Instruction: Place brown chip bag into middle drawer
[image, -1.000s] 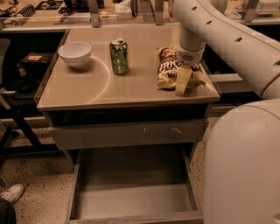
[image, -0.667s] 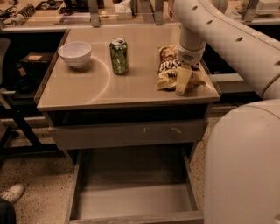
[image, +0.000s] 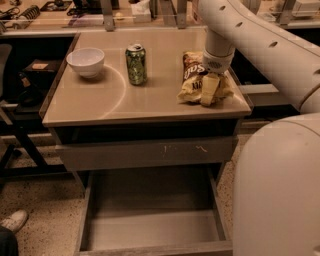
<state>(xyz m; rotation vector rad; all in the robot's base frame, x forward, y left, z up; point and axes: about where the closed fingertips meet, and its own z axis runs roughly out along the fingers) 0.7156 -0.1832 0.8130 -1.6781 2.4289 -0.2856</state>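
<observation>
- Gripper (image: 209, 92) sat right of ctr in the upper half of the frame, pressed down onto the brown chip bag (image: 191, 70), w/ the arm (image: 250, 35) coming in from the upper right.
- Jaw state: couldn't tell. The wrist hid the contact, so pinched vs. merely resting on the foil was unclear.
- Bag lay on the tabletop (image: 115, 105) near its right edge, apparently not lifted.
- Green can (image: 136, 64) stood just left of the bag, apart from it. White bowl (image: 85, 61) was farther left.
- Middle drawer (image: 150, 227) stood pulled open at the bottom ctr, floor bare, below the shut drawer front (image: 145, 152) w/ pale scratches.
- Step, as I judged it: the grasp, w/ 0 transport done.
- Next move prob. called for a firm hold, a lift clear of the table edge, then a swing out and down past the drawer front before release.
</observation>
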